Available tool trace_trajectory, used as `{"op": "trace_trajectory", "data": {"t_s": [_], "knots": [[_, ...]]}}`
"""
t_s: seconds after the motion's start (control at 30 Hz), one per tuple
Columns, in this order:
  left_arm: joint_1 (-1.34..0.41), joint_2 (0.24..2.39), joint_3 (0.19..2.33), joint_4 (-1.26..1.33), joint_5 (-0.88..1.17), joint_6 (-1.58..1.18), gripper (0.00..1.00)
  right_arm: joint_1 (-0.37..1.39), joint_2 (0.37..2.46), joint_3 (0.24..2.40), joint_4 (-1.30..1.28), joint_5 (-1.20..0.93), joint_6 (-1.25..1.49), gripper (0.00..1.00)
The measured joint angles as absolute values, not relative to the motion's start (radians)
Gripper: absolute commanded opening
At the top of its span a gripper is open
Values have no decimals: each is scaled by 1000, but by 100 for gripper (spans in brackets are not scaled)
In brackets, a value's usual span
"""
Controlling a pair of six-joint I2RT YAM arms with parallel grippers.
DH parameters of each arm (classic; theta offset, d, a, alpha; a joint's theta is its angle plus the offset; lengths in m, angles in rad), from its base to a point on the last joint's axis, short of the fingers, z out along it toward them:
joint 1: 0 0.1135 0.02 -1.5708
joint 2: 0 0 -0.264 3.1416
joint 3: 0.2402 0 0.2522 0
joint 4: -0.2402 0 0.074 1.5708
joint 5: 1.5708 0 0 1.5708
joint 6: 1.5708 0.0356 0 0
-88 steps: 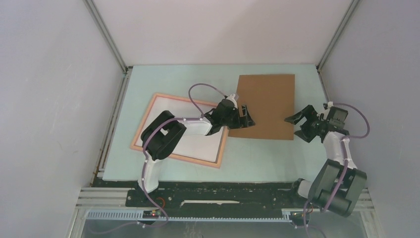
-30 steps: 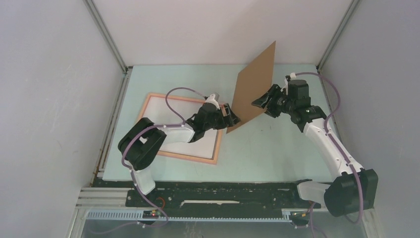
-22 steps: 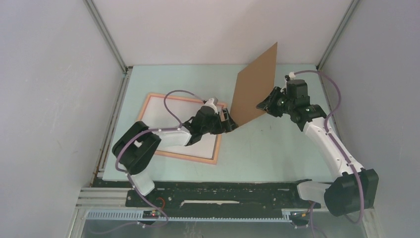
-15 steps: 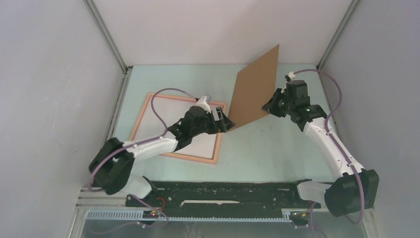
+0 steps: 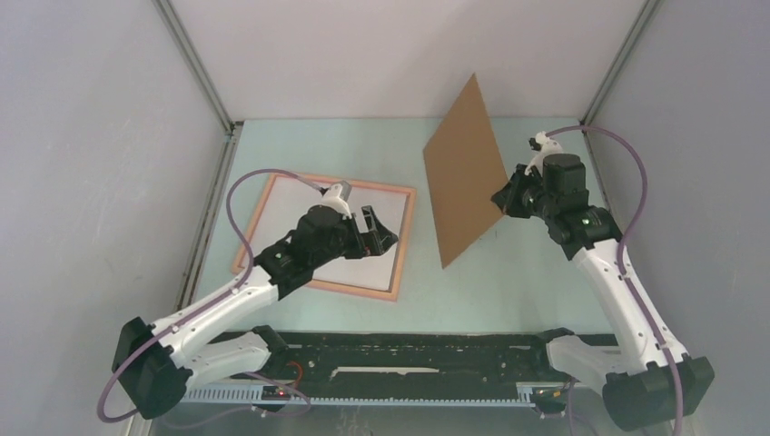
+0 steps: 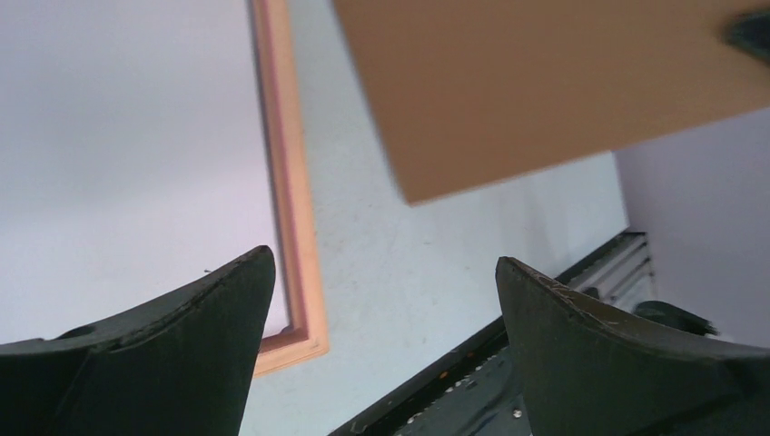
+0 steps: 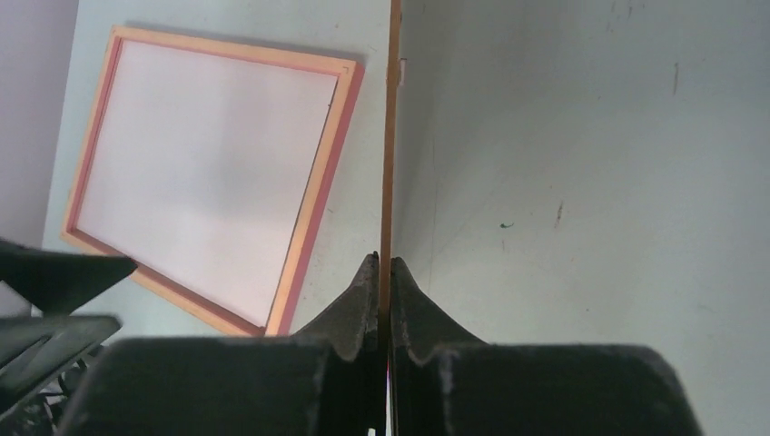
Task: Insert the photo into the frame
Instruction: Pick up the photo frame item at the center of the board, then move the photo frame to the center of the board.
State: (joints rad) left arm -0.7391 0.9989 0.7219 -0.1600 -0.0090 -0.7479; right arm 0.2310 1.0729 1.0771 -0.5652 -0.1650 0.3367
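Nearest you, the left arm reaches well above the table (image 5: 508, 282). Its left gripper (image 5: 385, 232) hangs with fingers spread wide and nothing between them, over the right half of the frame (image 5: 253, 227). The frame lies flat, left of centre, and the arm covers part of its lower middle. Inside it you see only a plain white sheet (image 7: 200, 173). Whether that is the photo lying face down, you cannot tell. Farther back, the right gripper (image 5: 506, 196) pinches the right edge of the backing board (image 5: 463, 173), which stands steeply tilted, apart from the frame. Whether its lowest corner touches the table is unclear. The right wrist view shows the board only edge-on.
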Motion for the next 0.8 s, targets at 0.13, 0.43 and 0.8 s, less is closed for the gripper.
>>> {"op": "trace_trajectory", "data": {"t_s": [0.13,0.43,0.8], "knots": [[-732,1094,727,-199,-2,-731,98,231,1011,1077,-606,-182,282,0],[-742,1501,884,-235,46,-696,93,229,927,1077,-682,-210,205,0],[-796,1663,1014,-243,12,-670,93,183,868,1054,-708,-131,220,0]]}}
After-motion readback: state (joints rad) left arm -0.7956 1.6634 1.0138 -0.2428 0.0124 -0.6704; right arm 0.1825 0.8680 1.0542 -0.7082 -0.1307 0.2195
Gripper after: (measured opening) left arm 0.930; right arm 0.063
